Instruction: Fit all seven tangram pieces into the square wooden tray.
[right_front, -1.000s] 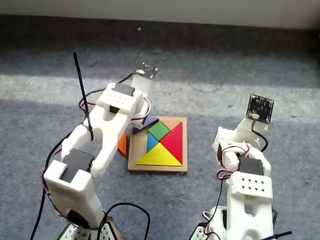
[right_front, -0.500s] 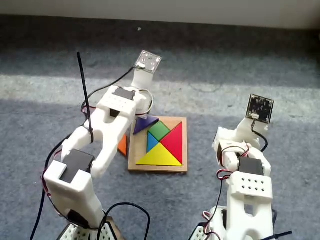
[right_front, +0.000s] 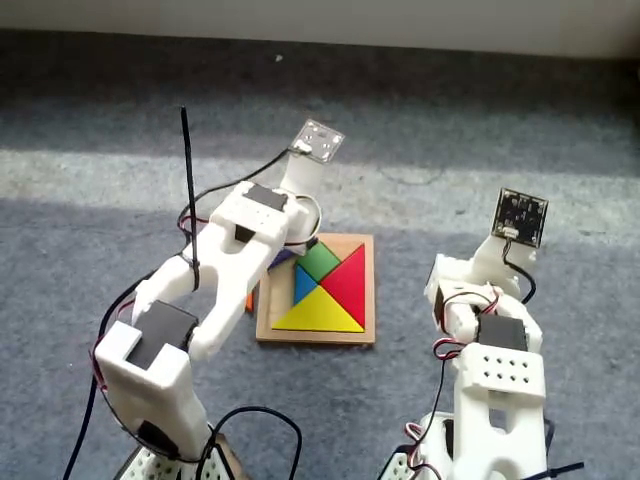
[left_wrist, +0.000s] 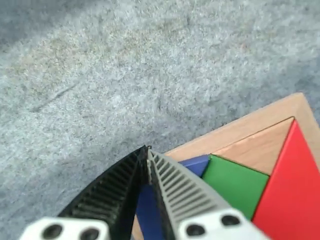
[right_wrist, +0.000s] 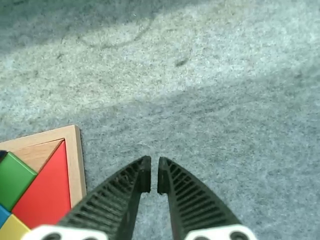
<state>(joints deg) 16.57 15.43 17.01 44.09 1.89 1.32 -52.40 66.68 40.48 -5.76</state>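
Left claw (left_wrist: 146, 152) is held shut with its tips touching and nothing clamped, its arm stretched forward and angled down over the far left corner of the square wooden tray (left_wrist: 240, 131). A blue-purple piece (left_wrist: 196, 163) is seen directly beneath it, touching the green piece (left_wrist: 235, 182). Right claw (right_wrist: 154, 175) is kept closed to a thin slit, empty, above grey carpet (right_wrist: 225, 100) beside the tray.

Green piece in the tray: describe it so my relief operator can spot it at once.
Find the square wooden tray on the grey carpet between the two arms. In its far half, beside the left gripper, lies the green piece. It is the only green one, a square set between the big red triangle and a dark blue piece.
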